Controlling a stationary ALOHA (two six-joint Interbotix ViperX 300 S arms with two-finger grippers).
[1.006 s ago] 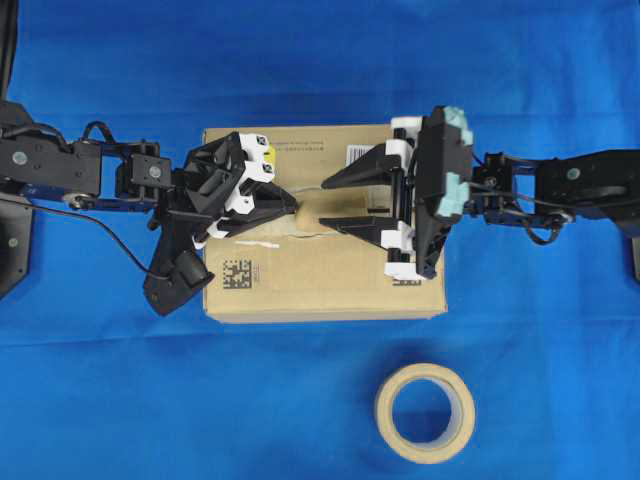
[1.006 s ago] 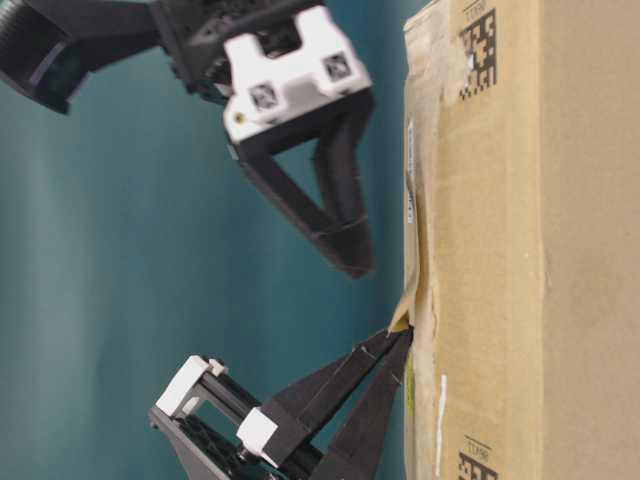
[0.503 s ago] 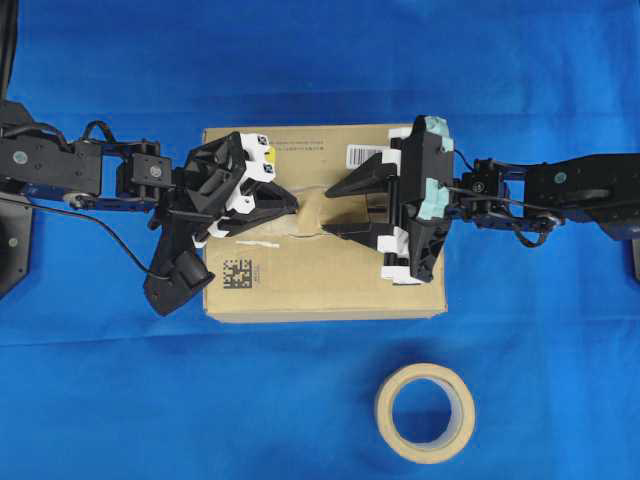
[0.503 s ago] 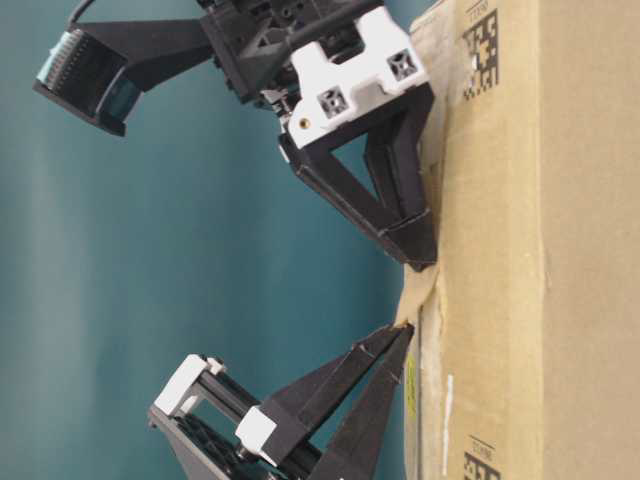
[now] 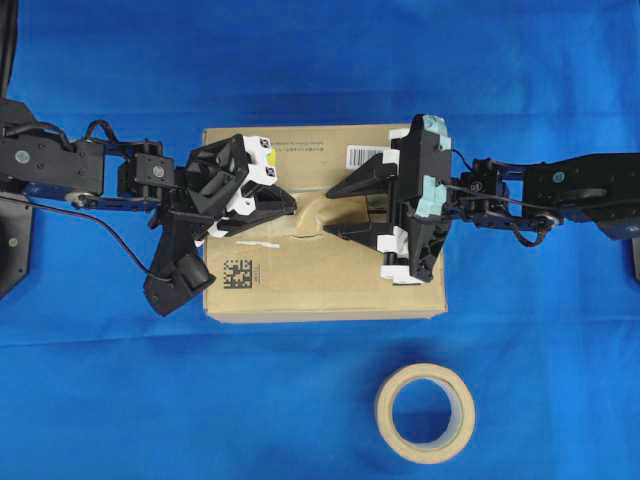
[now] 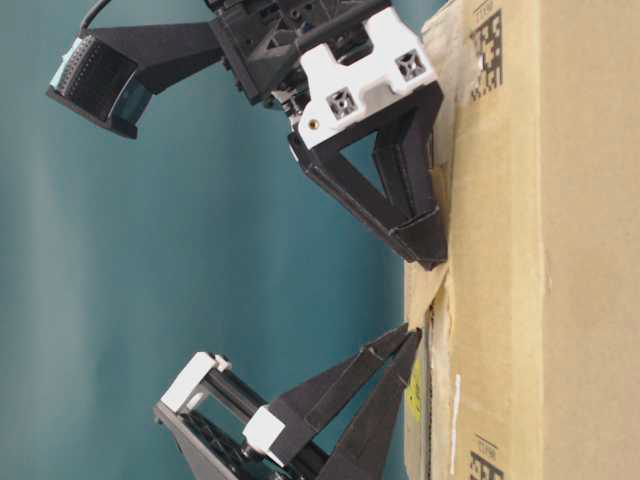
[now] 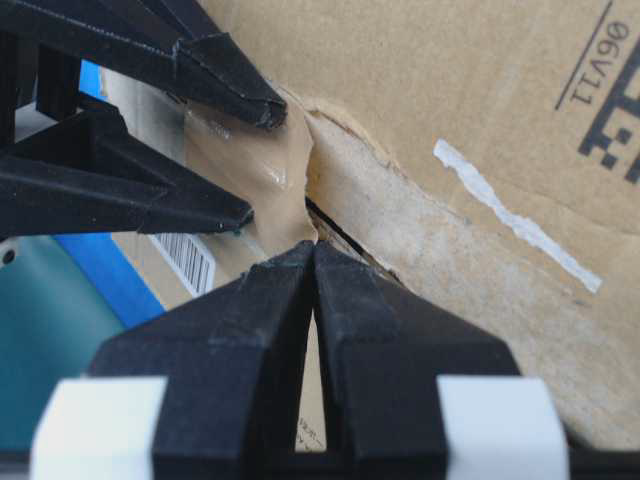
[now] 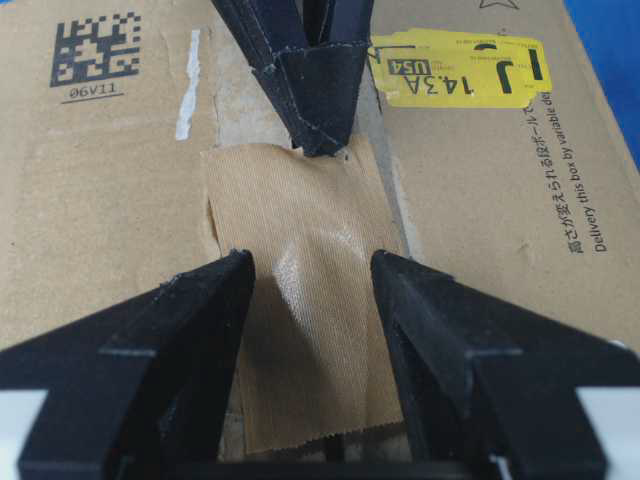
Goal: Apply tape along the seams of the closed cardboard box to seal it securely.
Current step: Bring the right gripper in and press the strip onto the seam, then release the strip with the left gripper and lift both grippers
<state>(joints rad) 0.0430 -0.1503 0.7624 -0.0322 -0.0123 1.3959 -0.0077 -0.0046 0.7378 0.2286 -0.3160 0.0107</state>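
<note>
The brown rectangular cardboard box (image 5: 325,270) with its yellow sticker (image 8: 460,68) is seen lying on the blue-covered table (image 5: 320,60). A small tan-brown square piece of packing tape (image 8: 295,320) is laid over the thin dark seam (image 7: 335,228) between the top flaps, near the middle of the box top. One edge of the tape is pinched by the left end effector (image 5: 290,207), whose jaws are closed on it. The right end effector (image 5: 333,208) is held wide open, its two fingers (image 8: 190,320) set down on either side of the tape, with nothing gripped. The step in hand is judged to be the pressing-down of this piece onto the seam. Next, the pinched edge would need to be released and flattened, so that no lifted corner is left. A beige ring-shaped tape roll (image 5: 424,412) is seen well apart from the box
</note>
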